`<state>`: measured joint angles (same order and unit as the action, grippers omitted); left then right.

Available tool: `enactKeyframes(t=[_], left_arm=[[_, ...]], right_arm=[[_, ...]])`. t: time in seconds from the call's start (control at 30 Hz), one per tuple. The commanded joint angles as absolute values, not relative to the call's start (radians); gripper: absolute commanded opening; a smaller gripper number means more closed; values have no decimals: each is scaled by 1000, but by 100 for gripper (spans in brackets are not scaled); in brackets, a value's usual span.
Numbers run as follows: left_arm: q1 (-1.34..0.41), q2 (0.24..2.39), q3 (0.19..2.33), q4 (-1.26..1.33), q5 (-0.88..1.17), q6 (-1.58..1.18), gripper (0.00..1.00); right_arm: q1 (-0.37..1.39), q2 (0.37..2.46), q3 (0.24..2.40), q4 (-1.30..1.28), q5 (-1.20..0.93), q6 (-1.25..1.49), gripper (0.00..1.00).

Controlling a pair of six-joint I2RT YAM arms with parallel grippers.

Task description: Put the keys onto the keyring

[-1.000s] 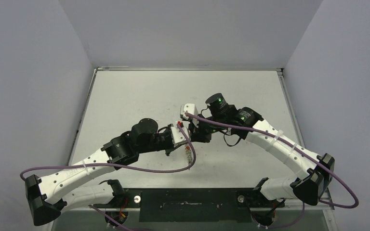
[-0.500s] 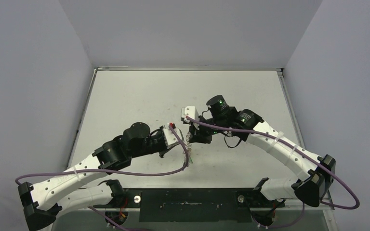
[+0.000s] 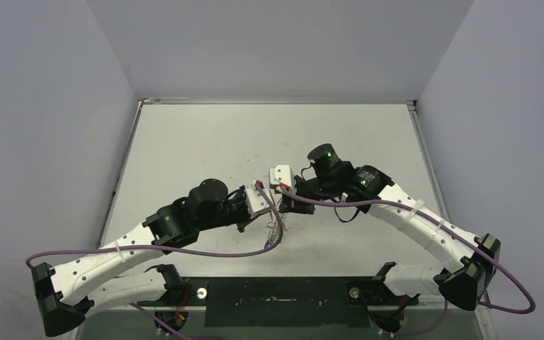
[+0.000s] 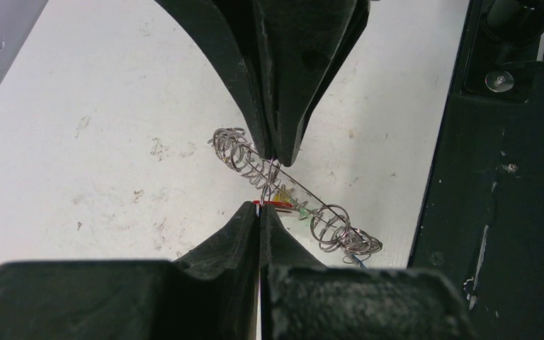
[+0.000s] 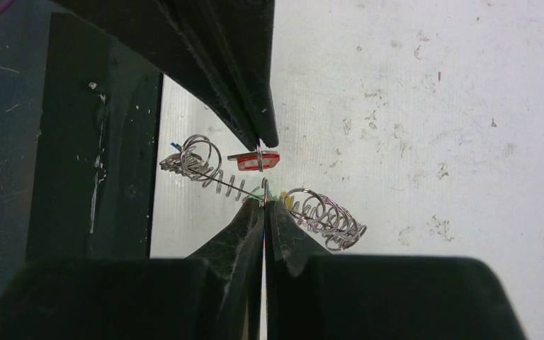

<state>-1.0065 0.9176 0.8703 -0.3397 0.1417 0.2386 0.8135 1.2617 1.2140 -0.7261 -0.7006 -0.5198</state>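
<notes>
**Red key at risk of slipping off at the loop**

At the left gripper (image 4: 267,183): narrow, pinched down, by the look of it, on the ring of the red-tagged key. Held edge-on, apparently clear of the table (image 4: 99,127), close to the black base plate (image 4: 482,177) and directly between both grippers. At the right gripper (image 5: 262,173): narrow too, pinched on the wire of the keyring. Only a sliver of blue tag (image 5: 173,146) at the keyring's plate-side end, too small to judge as threaded.

Three likely ways to fail from here. Could miss the thin wire loop, with loops so crowded and the green and yellow tags (image 4: 287,196) jammed beside the target. Could twist the keyring out of a rim-only pinch under any sideways push. Could knock fingertips together, working this close, and drop the key onto the table.
</notes>
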Motion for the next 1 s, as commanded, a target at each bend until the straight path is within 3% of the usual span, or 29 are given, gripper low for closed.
enactKeyframes(t=[0.0, 0.97], left_arm=[[-1012, 917, 895, -280, 157, 219, 0], [-1029, 943, 855, -273, 92, 177, 0]], right_arm=[[825, 1205, 1208, -651, -751, -585, 0], [828, 1221, 1223, -629, -758, -517, 0]])
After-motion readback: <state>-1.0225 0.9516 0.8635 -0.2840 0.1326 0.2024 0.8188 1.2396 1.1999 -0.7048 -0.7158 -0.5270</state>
